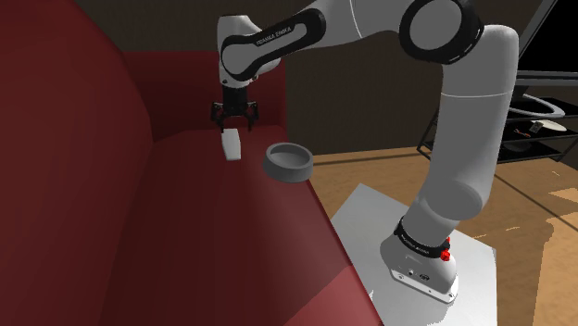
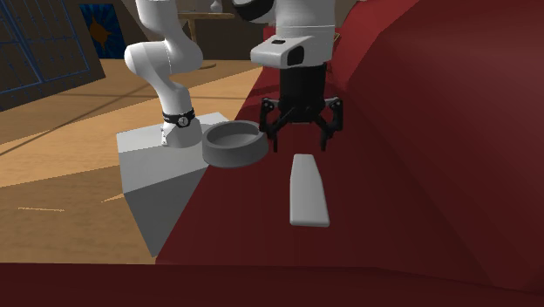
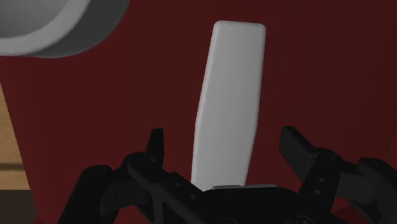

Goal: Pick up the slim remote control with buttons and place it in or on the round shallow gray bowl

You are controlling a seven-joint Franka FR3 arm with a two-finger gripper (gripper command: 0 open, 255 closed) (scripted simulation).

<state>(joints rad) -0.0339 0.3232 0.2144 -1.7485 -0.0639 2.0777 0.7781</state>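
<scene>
The remote (image 2: 309, 190) is a slim, plain light-grey slab lying flat on the red sofa seat (image 2: 392, 209). A round, shallow grey bowl (image 2: 234, 144) rests on the same seat, near its edge and close beside the remote. My gripper (image 2: 299, 139) hangs open just above one end of the remote and touches nothing. In the wrist view the remote (image 3: 229, 102) runs straight out from between the spread fingers (image 3: 296, 149), with the bowl (image 3: 57, 25) off to one side. In the shoulder view the gripper (image 1: 234, 118) points down over the remote (image 1: 232, 144), and the bowl (image 1: 287, 162) lies to the right.
The sofa's tall red backrest (image 1: 83, 139) rises along the shoulder view's left. My white stand (image 1: 417, 241) sits on a wooden floor (image 1: 537, 204) by the seat edge. A dark shelf rack (image 1: 542, 120) stands at that view's far right.
</scene>
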